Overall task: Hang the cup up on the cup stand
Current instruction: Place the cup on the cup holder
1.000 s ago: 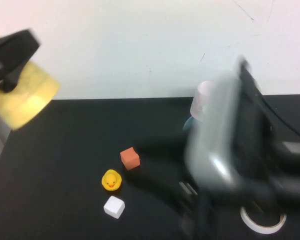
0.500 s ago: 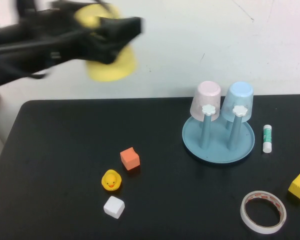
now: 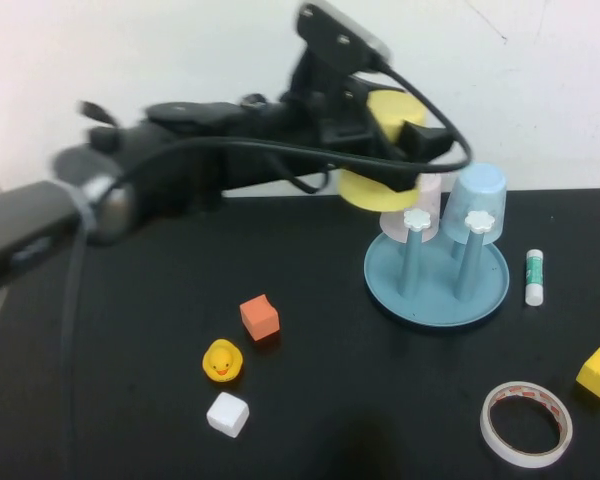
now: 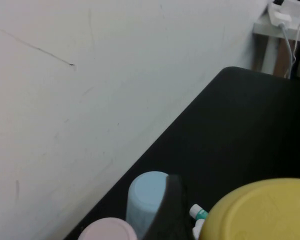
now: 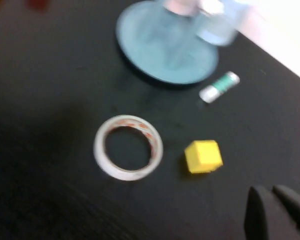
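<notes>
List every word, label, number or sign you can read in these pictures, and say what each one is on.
None can be read.
Glue stick: a green band, any print blurred.
Tape roll: reddish inner rim, no legible marks.
Yellow cup in the left tool, cup stand, pink cup, blue cup, duck and blocks: plain.
Right tool, shut above the table's right front: unmarked.

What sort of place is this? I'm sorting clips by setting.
Probably a lab test bench: a black table against a plain white wall, scattered with props such as a rubber duck, coloured blocks and a tape roll.
</notes>
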Controlling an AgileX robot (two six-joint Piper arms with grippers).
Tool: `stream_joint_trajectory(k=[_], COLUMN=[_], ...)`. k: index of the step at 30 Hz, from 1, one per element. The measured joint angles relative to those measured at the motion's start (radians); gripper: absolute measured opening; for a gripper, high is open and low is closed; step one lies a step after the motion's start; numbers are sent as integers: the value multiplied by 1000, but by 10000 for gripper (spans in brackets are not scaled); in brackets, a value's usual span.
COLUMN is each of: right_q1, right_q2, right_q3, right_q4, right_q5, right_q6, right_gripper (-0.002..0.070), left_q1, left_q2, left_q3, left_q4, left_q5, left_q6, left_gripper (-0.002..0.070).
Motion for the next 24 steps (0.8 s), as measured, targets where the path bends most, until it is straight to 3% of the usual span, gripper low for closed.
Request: stream_joint_trajectory(k=[8, 24], right_q1=[0, 0], right_q2=[-94, -96], right_q3=[182, 203], right_q4=[-163, -258], right_q5=[-16, -47], right_q6=[335, 386], right_gripper=[-1, -1], left_q1=[-52, -54], left_q2=[226, 497], left_q3=[-203, -459], left_q4=[-2, -4], left_q5=[-26, -108], left_q6=[8, 8], left_gripper=[559, 559])
